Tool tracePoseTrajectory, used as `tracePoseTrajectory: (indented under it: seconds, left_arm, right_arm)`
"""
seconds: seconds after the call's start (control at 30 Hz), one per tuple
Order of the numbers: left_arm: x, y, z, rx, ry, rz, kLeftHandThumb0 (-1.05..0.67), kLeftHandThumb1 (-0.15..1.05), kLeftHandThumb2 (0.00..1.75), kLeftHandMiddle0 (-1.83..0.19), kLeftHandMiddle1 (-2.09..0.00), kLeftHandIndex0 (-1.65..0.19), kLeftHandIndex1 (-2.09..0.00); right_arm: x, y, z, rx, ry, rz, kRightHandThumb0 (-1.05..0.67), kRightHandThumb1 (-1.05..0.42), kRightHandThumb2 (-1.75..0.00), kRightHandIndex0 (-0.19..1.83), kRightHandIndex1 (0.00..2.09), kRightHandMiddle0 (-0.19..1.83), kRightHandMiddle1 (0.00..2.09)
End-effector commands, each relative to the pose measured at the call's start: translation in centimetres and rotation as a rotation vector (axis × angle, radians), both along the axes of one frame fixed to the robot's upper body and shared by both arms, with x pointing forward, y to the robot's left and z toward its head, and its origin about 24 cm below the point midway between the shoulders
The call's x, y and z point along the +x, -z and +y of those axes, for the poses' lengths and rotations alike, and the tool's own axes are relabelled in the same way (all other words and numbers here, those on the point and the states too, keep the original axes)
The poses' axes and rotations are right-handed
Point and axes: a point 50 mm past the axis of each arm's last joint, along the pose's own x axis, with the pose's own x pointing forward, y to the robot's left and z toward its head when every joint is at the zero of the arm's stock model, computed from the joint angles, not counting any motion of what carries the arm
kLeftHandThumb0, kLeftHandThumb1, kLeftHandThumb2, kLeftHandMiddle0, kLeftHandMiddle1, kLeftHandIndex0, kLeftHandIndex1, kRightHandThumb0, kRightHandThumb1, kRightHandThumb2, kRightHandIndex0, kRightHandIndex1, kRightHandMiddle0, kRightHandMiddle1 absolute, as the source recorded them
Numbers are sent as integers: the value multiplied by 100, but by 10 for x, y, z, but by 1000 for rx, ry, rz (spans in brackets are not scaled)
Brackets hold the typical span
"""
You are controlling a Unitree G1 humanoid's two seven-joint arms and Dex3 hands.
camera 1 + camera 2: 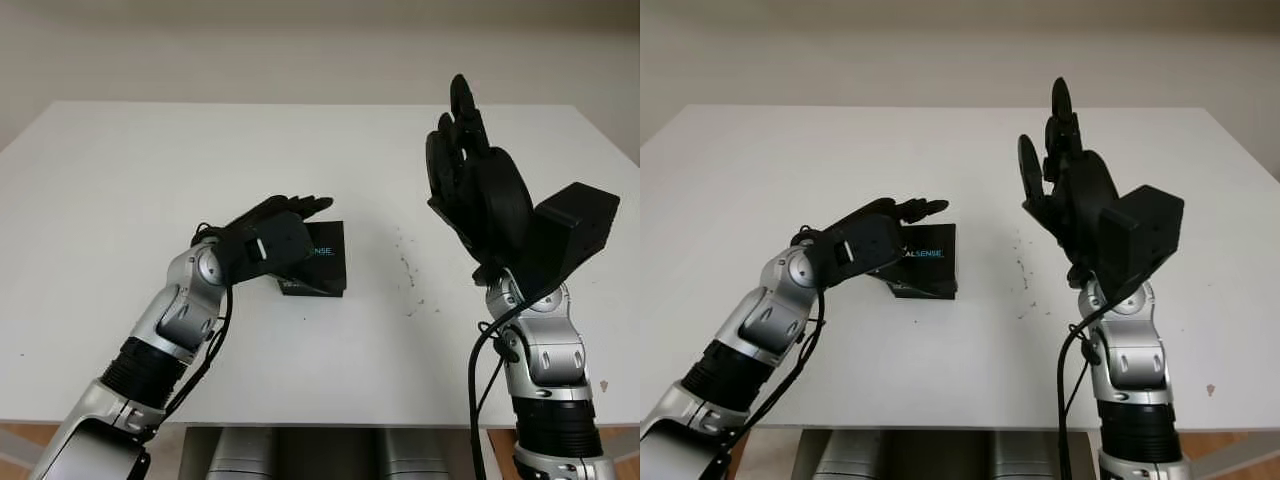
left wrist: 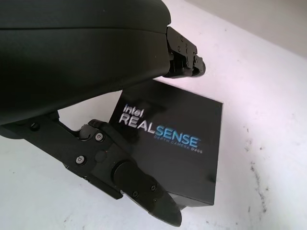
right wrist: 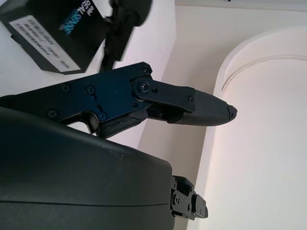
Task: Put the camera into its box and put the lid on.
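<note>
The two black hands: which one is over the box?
The left hand, low over the black box. The right hand is raised, open, apart from it.

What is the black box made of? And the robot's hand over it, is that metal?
The black box looks like matte printed cardboard: crisp flat edges, white and blue lettering, a paper label on its side. The left hand, open above it, seems hard black plastic with small screws at the finger joints; the forearm behind it looks like silvery metal. The table looks smooth, white, probably laminate.

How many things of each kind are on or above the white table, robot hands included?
Black box: 1
Robot hands: 2, left robot hand over the box, right robot hand raised, open
White table: 1
Total: 4
</note>
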Motion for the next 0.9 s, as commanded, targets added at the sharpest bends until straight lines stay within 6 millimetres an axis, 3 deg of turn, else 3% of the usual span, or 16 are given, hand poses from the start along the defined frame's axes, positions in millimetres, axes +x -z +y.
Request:
tracePoseTrajectory:
  seconds: [0.0, 0.17, 0.57, 0.87]
  left_arm:
    - [-5, 21, 4, 39, -6, 66, -43, 105, 7, -14, -4, -13, -7]
    - [-3, 20, 6, 23, -16, 60, -44, 105, 8, -16, -5, -13, -7]
    - [11, -6, -2, 44, -4, -13, -46, 105, 12, -15, -5, -13, -6]
    - [20, -2, 3, 7, -52, -5, -46, 105, 12, -17, -7, -16, -7]
  right_arm:
    - [-1, -6, 2, 3, -11, -25, -70, -105, -59, -19, 0, -19, 0]
    - [0, -5, 1, -1, -14, -25, -68, -105, -61, -19, 0, -19, 0]
    - [0, -4, 4, 25, -12, -7, -69, -105, -57, -19, 0, -18, 0]
    - [-1, -4, 2, 13, -1, -19, -70, -105, -59, -19, 0, -17, 1]
